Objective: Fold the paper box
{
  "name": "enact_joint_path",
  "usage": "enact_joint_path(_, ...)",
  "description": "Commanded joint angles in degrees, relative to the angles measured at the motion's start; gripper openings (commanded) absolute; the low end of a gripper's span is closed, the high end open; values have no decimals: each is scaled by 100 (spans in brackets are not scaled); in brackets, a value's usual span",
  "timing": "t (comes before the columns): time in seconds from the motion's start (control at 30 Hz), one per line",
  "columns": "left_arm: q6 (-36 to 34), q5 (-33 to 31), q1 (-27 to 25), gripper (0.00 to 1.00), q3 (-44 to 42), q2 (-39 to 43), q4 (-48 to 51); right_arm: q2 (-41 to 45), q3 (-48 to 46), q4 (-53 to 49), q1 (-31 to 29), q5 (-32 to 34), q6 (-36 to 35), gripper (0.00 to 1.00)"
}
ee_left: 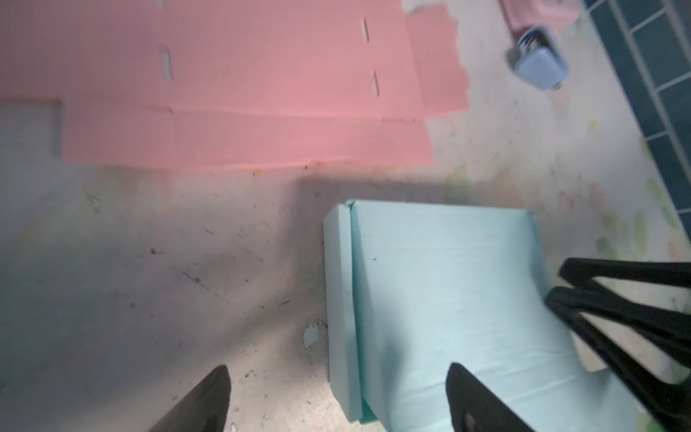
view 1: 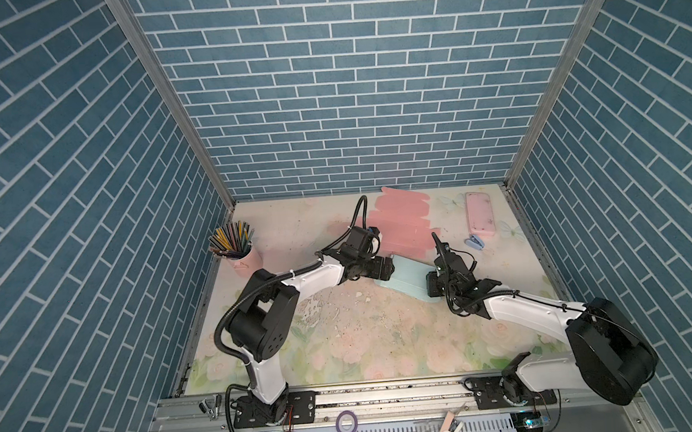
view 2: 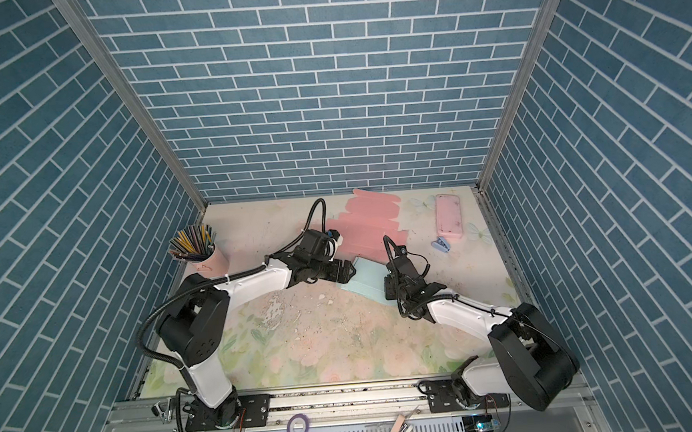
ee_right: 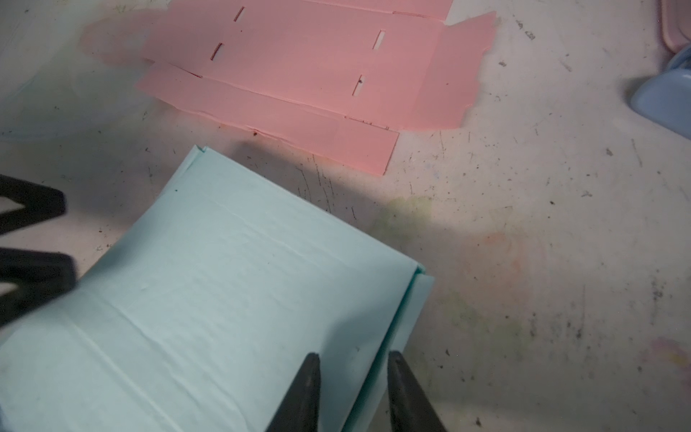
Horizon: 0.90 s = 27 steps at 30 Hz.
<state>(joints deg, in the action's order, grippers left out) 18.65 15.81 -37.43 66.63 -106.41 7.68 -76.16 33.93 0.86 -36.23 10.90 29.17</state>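
Our right hand point(ee_right: 351, 396) pinches a side wall of the paper box point(view 1: 407, 277), on the counter point(view 1: 344, 329) beside the pink sheet point(view 1: 403, 221). Our left hand point(ee_left: 336, 404) gapes empty astride the opposite wall. We judge side-folding underway; next, left must close squarely.

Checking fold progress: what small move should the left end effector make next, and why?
Probably close the left end effector on the side wall of the box: its jaws stand open astride that wall, while the right end effector straddles the opposite one.
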Motion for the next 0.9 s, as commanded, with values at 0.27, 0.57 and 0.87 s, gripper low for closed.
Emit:
enact_joint_path(0.27, 101, 238, -11, 73, -425, -165, -720, 655, -156, -473, 20, -97, 234, 37)
enact_joint_path(0.57, 169, 157, -88, 62, -976, 269, -879, 835, -533, 111, 843, -1529, 793, 42)
enact_joint_path(0.87, 304, 174, -238, 57, -1218, 430, -1155, -184, -96, 776, 1021, -2494, 623, 38)
